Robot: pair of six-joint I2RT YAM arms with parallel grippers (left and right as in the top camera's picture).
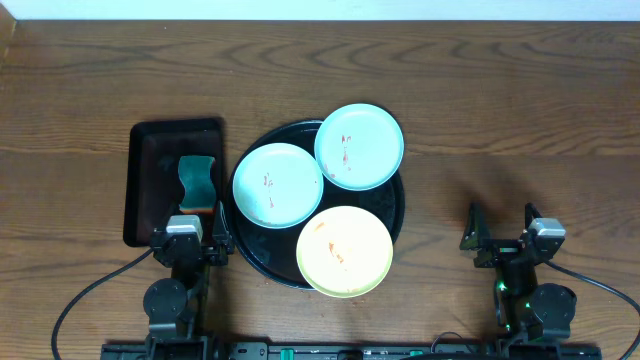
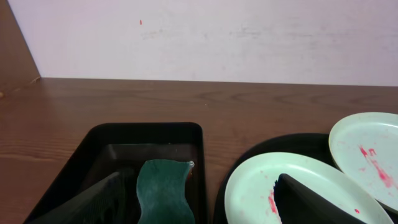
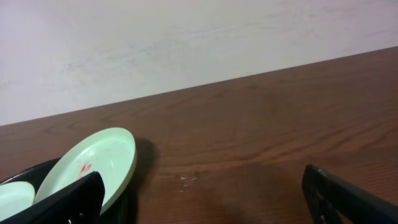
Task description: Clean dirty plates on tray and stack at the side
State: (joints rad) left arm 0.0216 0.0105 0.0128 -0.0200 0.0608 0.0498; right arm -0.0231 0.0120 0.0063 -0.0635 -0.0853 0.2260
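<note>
Three plates lie overlapping on the round black tray (image 1: pixel 390 215). A mint-green plate (image 1: pixel 277 183) with red smears is at the left, a second mint-green plate (image 1: pixel 359 146) with red smears is at the back right, and a pale yellow plate (image 1: pixel 344 251) with orange smears is at the front. My left gripper (image 1: pixel 190 232) is open and empty near the table's front, left of the tray; in its wrist view (image 2: pixel 199 202) the fingers frame the sponge and the left plate (image 2: pixel 292 186). My right gripper (image 1: pixel 500 232) is open and empty, right of the tray (image 3: pixel 199 199).
A rectangular black tray (image 1: pixel 150 160) at the left holds a teal sponge (image 1: pixel 198 180), also in the left wrist view (image 2: pixel 163 190). Bare wooden table lies right of the round tray. A white wall runs behind the table.
</note>
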